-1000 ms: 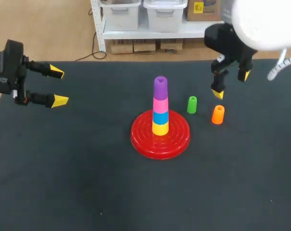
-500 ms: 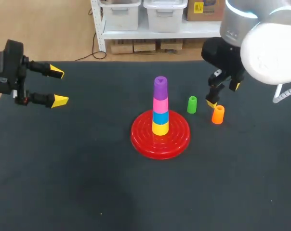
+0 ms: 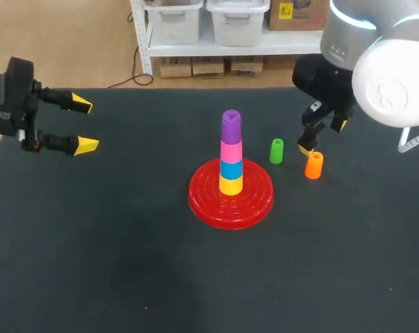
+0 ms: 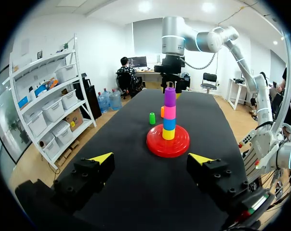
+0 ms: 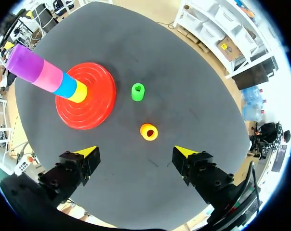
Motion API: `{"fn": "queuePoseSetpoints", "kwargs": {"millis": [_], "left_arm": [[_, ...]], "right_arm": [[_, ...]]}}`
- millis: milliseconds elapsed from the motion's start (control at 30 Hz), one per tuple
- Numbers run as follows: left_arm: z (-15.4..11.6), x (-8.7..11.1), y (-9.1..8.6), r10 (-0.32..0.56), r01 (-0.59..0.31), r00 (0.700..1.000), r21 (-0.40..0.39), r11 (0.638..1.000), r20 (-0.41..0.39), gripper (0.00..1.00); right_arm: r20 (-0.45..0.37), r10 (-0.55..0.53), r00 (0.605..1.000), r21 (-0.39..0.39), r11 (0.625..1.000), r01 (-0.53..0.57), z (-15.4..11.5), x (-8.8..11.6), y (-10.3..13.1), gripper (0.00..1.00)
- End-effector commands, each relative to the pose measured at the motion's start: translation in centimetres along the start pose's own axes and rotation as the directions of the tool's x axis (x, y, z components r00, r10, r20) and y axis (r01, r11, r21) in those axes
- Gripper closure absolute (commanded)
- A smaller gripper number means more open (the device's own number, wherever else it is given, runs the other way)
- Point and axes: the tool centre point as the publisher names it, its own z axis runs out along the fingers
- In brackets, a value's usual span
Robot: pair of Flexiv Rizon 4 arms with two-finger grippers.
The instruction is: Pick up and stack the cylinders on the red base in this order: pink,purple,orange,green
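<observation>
Tabletop (image 3: 126, 243): black; red base (image 3: 199, 201) mid-table, stacked up to purple.
Orange cylinder (image 3: 313, 165): upright, toward the right edge, beside green cylinder (image 3: 277, 150).
Right pincer (image 3: 322, 137): open, just above it.
Risk: if my descent is off-centre, a finger could tip it.

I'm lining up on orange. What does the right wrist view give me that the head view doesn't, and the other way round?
Right wrist only: the orange cylinder seen from above, its hollow top visible. It stands just ahead of the open right gripper, untouched by either finger.
Head only: the left gripper, open, far out to the left of everything else.
Both: the green cylinder standing loose beside the orange one, and the red base carrying the stack of yellow, blue, pink and purple.
</observation>
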Motion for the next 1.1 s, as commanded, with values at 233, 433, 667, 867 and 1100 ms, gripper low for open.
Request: {"fn": "queuePoseSetpoints", "kwargs": {"millis": [233, 433, 667, 867, 1100], "left_arm": [[0.0, 0.1, 0.0, 0.003, -0.003, 1.0, -0.001, 1.0, 0.005, 0.0], [0.0, 0.1, 0.0, 0.003, -0.003, 1.0, -0.001, 1.0, 0.005, 0.0], [0.0, 0.1, 0.0, 0.003, -0.003, 1.0, -0.001, 1.0, 0.005, 0.0], [0.0, 0.1, 0.0, 0.003, -0.003, 1.0, -0.001, 1.0, 0.005, 0.0], [0.0, 0.1, 0.0, 0.003, -0.003, 1.0, -0.001, 1.0, 0.005, 0.0]], "right_arm": [[-0.03, 0.036, 0.999, -0.025, 0.999, -0.036, 2.3, -0.7, -1.3, 0.0], [-0.035, 0.058, 0.998, -0.028, 0.998, -0.059, 4.6, -1.3, -2.0, 0.0], [-0.093, 0.039, 0.995, -0.004, 0.999, -0.04, 5.6, -1.2, -1.8, 0.0], [-0.111, 0.057, 0.992, -0.017, 0.998, -0.059, 6.9, -1.2, -2.3, 0.0], [-0.147, 0.081, 0.986, -0.045, 0.995, -0.089, 8.6, -1.2, -3.0, 0.04]]}}
